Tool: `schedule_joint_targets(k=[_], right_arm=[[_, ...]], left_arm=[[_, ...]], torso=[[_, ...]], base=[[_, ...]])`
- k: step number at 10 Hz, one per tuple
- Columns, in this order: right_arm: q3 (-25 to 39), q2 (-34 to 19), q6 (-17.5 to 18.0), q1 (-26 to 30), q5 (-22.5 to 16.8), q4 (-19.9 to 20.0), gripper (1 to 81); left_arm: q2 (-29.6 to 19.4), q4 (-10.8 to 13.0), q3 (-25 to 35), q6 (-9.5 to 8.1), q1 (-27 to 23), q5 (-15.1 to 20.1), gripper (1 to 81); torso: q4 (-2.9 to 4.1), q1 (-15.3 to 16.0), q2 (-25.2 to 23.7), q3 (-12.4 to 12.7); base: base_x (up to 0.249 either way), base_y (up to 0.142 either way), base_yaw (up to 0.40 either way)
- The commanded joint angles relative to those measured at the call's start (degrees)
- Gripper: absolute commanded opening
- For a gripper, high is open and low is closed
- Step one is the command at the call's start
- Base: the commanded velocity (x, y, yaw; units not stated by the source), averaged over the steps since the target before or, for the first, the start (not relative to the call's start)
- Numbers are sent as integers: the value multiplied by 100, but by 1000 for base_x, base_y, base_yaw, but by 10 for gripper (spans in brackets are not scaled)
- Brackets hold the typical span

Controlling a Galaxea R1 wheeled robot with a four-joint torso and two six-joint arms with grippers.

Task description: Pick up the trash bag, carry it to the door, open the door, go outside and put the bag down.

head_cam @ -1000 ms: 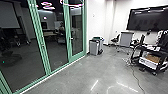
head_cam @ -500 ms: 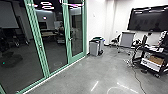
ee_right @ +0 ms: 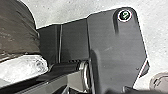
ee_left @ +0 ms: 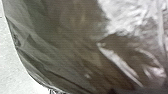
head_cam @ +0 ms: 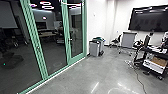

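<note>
Right up close, here's the trash bag point(ee_left: 62, 50), dark, glossy and bulging, beside the robot's own base plate point(ee_right: 112, 42). It's probably being carried, tucked in close so it won't swing into a frame or a wheel on the drive. Which jaws have it? Can't tell: left or right, clenched or released, neither wrist view settles it. Over the grey floor point(head_cam: 77, 80) we go, and along one side run the green-framed glass panels point(head_cam: 53, 52), a slim handle point(head_cam: 70, 39) on the far one; whether that's the way out, hard to say. Off to the other side, a cable point(head_cam: 139, 80) trails from the black cart point(head_cam: 161, 70), one to steer wide of. Farther on, the grey bins point(head_cam: 94, 48) sit against the wall near the panels' end, a likely snag for a bulky load hugging that side. Beyond, a chair point(head_cam: 116, 41) and a big wall screen point(head_cam: 147, 20).
</note>
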Motion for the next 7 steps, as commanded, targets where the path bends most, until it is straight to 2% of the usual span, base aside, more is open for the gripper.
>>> schedule_joint_targets(k=[1, 7], right_arm=[[15, 41, -26, 234, -313, -36, 811], [15, 85, -26, 234, -304, -36, 811]], left_arm=[[3, 33, -7, 31, -366, 323, 10], [12, 24, -16, 31, -340, 323, 10]], torso=[[0, 0, 0, 0], [0, 0, 0, 0]], base=[[191, 0, 0], [191, 0, 0]])
